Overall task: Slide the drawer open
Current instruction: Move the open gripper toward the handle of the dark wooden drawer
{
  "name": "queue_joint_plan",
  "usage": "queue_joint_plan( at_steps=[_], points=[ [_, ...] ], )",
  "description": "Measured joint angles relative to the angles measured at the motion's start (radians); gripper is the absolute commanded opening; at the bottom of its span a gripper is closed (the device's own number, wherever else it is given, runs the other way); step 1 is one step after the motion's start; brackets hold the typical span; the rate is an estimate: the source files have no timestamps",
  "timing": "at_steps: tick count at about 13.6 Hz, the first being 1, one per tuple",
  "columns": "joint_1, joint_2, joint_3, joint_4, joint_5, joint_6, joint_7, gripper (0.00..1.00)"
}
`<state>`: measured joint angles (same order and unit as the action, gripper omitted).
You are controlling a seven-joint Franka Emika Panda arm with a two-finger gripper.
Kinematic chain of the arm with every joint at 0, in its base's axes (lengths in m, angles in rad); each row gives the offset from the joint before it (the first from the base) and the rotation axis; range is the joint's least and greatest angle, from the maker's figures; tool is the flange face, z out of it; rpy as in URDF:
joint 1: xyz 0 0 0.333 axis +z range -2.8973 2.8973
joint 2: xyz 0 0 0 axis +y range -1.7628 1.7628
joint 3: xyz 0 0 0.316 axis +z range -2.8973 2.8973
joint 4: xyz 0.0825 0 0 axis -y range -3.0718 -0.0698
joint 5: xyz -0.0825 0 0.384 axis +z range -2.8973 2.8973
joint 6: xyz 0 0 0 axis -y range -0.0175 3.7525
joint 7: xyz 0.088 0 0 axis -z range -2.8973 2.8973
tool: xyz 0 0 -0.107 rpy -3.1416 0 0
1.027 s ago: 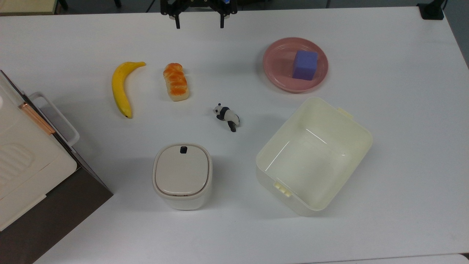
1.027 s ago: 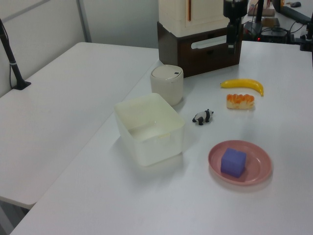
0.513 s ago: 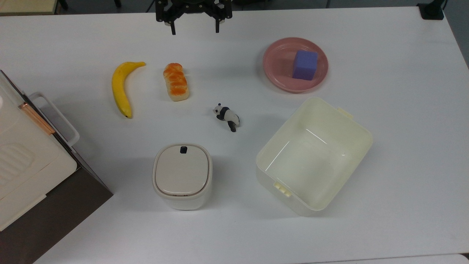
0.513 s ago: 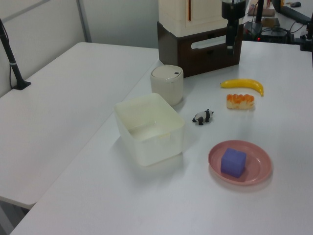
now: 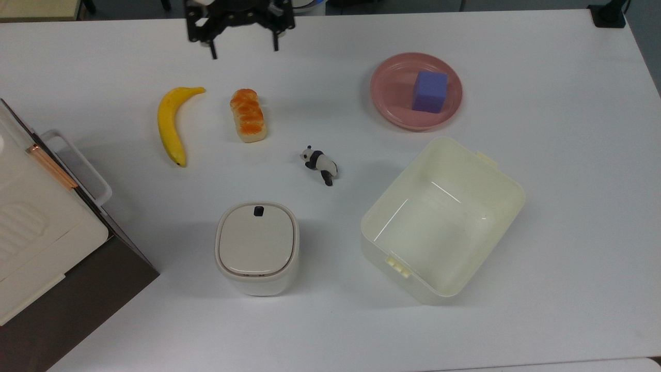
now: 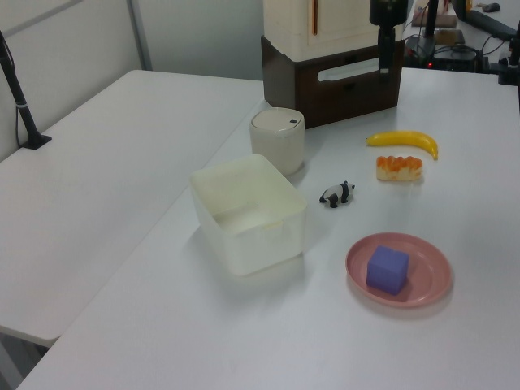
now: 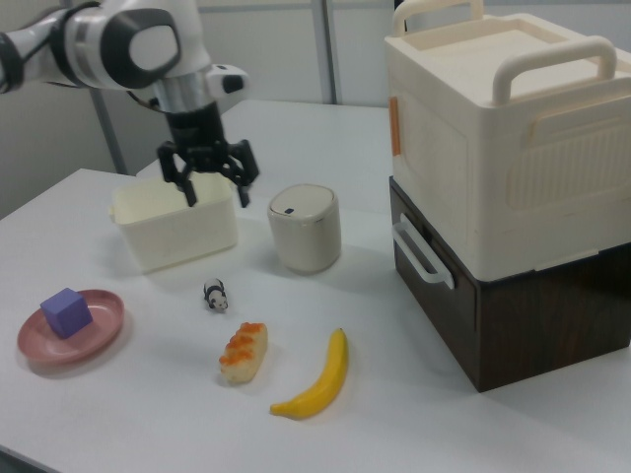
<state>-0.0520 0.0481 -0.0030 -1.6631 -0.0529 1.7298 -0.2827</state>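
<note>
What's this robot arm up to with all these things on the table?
The arm's end effector, fingers open and holding nothing, hangs above the white table near the banana and bread. It appears bound for the drawer, which is shut, its white handle untouched.

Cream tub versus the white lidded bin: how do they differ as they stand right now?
The cream tub is open-topped and empty; the white lidded bin is closed, a dark button on its lid. The cream tub is wider and rectangular; the white lidded bin is narrower with rounded corners. In the top view, the cream tub sits askew, the white lidded bin square. Both stand upright on the table, pale plastic.
</note>
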Motion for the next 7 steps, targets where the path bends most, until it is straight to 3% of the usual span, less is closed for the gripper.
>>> queue_joint_plan(
  at_steps=[7],
  points=[
    [-0.14, 0.067, -0.002, 0.0, -0.007, 0.139, -0.308, 1.0]
  ],
)
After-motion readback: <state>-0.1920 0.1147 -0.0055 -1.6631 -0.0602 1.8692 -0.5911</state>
